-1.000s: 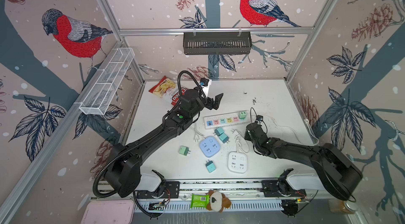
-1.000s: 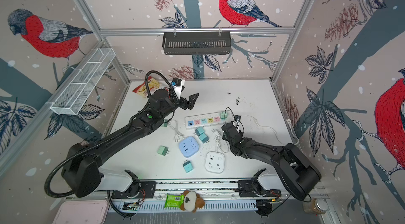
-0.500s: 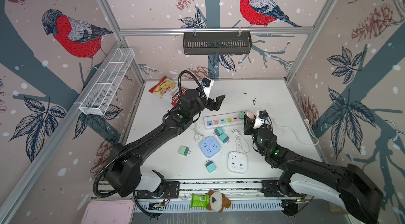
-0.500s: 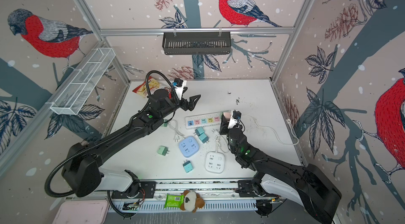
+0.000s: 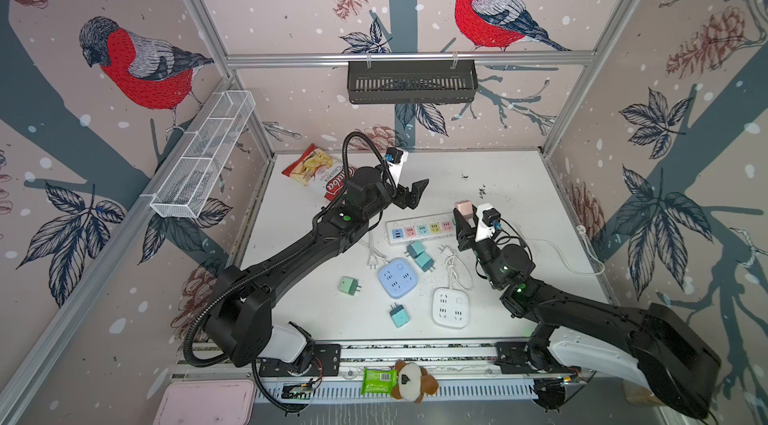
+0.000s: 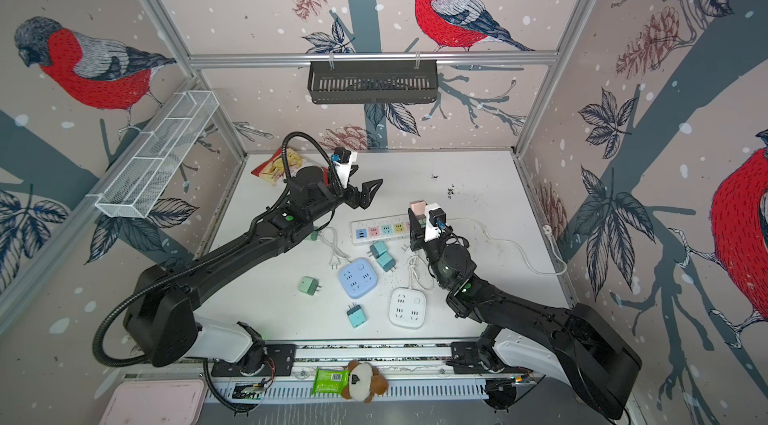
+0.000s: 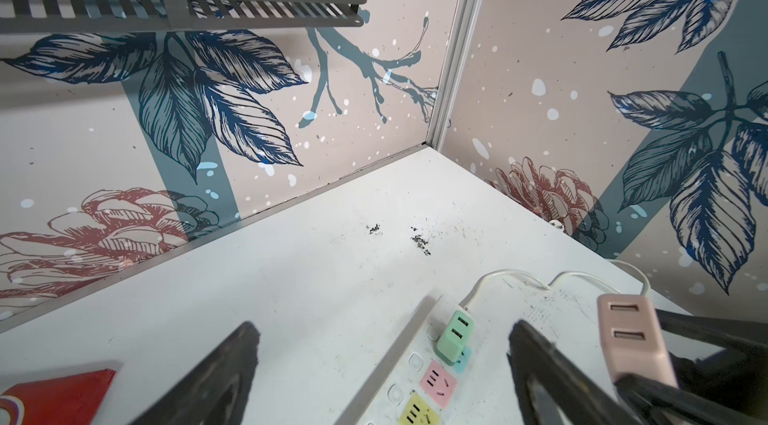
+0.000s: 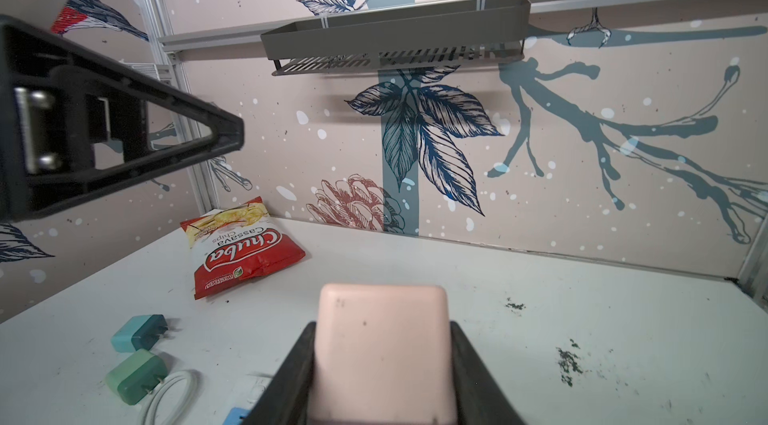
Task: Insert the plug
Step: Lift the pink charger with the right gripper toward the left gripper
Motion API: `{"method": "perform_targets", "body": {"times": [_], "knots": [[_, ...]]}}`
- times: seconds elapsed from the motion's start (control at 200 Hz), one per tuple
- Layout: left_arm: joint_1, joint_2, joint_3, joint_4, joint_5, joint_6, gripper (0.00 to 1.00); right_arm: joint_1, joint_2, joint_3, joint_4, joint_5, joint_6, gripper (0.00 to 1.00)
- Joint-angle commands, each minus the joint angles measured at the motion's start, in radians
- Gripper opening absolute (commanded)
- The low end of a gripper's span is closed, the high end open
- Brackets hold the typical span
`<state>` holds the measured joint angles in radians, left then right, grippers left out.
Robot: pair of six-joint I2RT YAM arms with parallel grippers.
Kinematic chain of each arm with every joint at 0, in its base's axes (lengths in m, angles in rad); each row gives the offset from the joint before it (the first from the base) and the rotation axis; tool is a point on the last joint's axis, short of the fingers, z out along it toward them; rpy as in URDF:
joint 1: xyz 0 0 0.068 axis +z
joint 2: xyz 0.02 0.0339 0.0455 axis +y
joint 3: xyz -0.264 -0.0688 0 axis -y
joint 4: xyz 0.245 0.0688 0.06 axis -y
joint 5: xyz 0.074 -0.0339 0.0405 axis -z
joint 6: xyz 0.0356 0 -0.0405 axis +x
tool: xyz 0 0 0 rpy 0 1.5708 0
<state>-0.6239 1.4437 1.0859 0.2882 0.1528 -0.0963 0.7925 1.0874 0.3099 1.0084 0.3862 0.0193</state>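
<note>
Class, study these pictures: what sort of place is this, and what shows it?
Probably a robot test cell: two arms on a rail, aluminium-framed printed walls, a white table strewn with plugs.

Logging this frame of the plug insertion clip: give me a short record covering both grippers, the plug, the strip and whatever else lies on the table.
left gripper: open, empty, above the table behind the power strip
right gripper: shut on the pink plug, held up near the strip's cord end
pink plug: not yet in a socket
power strip: flat on the table, green adapter plugged in near its cord end
loose items: green plug, teal plug, blue socket cube, white socket cube, chips bag
</note>
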Motion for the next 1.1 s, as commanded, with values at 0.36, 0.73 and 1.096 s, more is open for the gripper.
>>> {"method": "perform_targets", "body": {"times": [0.36, 0.73, 1.096], "knots": [[0.003, 0.046, 0.062, -0.013, -0.004, 0.002, 0.89, -0.004, 0.161, 0.07, 0.257, -0.113, -0.239, 0.01], [0.002, 0.031, 0.054, -0.021, 0.002, -0.014, 0.89, -0.006, 0.147, 0.052, 0.306, -0.156, -0.25, 0.01], [0.003, 0.038, 0.062, -0.023, 0.077, -0.013, 0.86, -0.01, 0.142, 0.034, 0.315, -0.181, -0.283, 0.01]]}}
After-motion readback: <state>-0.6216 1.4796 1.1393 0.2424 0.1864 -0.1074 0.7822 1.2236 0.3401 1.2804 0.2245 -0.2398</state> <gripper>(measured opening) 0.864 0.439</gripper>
